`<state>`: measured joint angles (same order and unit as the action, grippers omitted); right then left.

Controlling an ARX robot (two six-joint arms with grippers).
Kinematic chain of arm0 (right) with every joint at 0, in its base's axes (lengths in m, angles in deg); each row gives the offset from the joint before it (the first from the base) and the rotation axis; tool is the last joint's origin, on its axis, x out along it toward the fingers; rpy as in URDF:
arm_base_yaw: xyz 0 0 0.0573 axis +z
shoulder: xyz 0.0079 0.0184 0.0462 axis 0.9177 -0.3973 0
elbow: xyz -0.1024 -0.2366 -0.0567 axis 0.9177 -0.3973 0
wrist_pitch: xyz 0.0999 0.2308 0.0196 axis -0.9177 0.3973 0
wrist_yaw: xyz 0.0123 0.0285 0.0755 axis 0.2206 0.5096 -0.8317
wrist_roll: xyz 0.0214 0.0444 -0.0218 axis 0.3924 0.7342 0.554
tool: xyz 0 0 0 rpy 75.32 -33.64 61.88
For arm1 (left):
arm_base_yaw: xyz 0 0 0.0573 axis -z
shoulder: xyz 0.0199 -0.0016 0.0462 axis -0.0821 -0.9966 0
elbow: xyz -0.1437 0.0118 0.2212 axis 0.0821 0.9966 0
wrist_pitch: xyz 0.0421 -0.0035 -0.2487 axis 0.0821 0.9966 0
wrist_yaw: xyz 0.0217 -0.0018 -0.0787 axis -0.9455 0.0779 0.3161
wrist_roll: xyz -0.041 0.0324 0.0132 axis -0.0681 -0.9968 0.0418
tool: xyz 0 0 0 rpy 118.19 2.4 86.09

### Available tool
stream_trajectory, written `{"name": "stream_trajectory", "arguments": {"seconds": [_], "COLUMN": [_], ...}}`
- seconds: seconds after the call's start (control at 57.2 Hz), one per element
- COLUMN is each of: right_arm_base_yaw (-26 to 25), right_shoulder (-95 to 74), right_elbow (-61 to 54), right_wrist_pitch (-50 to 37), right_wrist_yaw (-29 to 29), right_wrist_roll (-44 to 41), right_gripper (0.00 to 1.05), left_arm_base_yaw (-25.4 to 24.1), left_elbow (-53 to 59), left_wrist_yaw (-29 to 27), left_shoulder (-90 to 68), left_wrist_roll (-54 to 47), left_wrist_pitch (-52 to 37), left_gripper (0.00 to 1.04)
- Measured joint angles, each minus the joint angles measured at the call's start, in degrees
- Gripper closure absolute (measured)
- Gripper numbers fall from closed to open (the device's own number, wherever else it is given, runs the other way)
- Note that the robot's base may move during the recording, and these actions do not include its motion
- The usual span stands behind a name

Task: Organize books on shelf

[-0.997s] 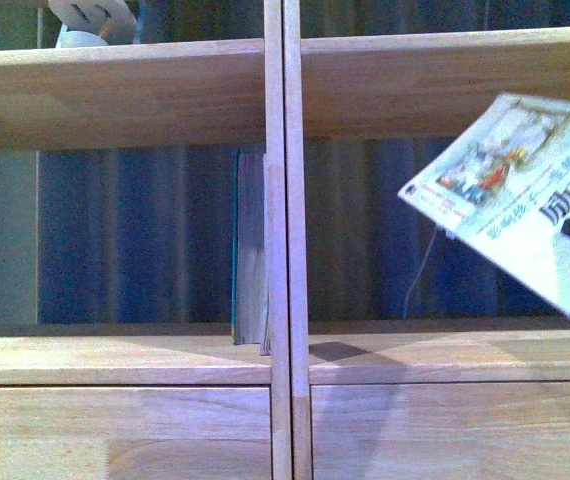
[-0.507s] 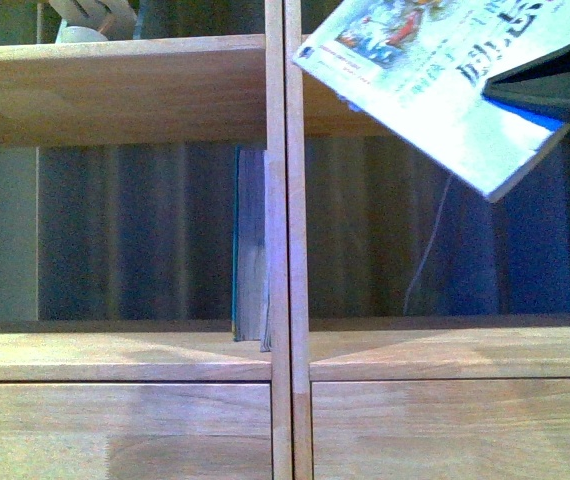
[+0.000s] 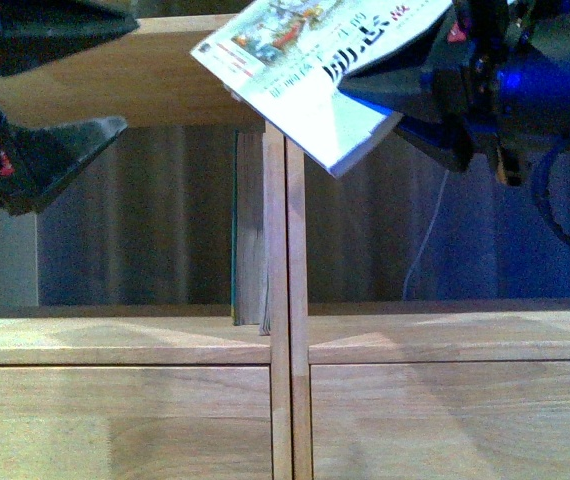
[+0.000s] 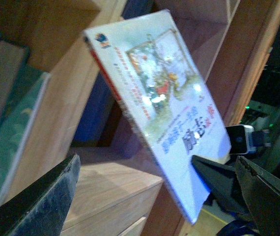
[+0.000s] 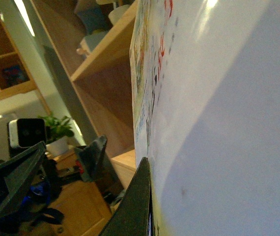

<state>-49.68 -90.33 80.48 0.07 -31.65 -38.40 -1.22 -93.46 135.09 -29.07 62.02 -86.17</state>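
The white-covered paperback (image 3: 315,60) hangs tilted, high in front of the shelf's central divider (image 3: 285,300). My right gripper (image 3: 390,95) is shut on its lower right corner. In the right wrist view the cover (image 5: 218,123) fills the picture beside one dark finger (image 5: 135,206). My left gripper (image 3: 128,70) is open at the upper left, apart from the book. In the left wrist view the paperback (image 4: 164,103) stands between its wide-open fingers (image 4: 46,196). The blue-covered book (image 3: 250,230) stands upright against the divider in the left compartment of the shelf (image 3: 115,340).
Plain drawer fronts (image 3: 445,420) run below the shelf board. A thin white cable (image 3: 425,250) hangs behind the right compartment. Teal book covers (image 4: 12,123) lean at the edge of the left wrist view. A potted plant (image 5: 59,130) shows far behind my left arm.
The paperback has moved up and to the left, from the right compartment to in front of the divider. Both grippers have come into the front view.
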Motion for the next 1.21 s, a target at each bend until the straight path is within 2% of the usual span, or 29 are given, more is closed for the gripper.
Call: {"name": "stream_trajectory", "arguments": {"seconds": [0.122, 0.315, 0.84, 0.945, 1.207], "right_arm_base_yaw": [2.16, 3.82, 7.65, 7.65, 7.69], "right_shoulder": [-0.72, -1.11, -0.98, -1.01, -1.01], "right_elbow": [0.83, 0.48, -2.78, -2.78, -2.78], "right_wrist_pitch": [-0.79, -4.96, -6.56, -6.82, -7.21], "right_wrist_yaw": [-0.87, -2.10, -5.92, -5.90, -5.99], "right_wrist_roll": [4.13, 9.11, 12.50, 12.74, 13.70], "right_gripper": [0.97, 0.97, 0.97, 0.97, 0.97], "left_arm_base_yaw": [1.79, 2.58, 5.55, 6.69, 9.42], "left_elbow": [-0.02, -0.59, -4.44, -4.57, -4.57], "left_wrist_yaw": [-0.50, -1.05, -3.52, -5.11, -6.16], "left_shoulder": [-1.01, -1.90, -2.45, -2.43, -2.40], "left_wrist_roll": [5.18, 7.93, 7.96, 7.04, 6.43], "left_wrist_pitch": [-5.18, -5.81, -1.46, -0.02, -0.72], "left_gripper": [0.07, 0.07, 0.07, 0.16, 0.48]}}
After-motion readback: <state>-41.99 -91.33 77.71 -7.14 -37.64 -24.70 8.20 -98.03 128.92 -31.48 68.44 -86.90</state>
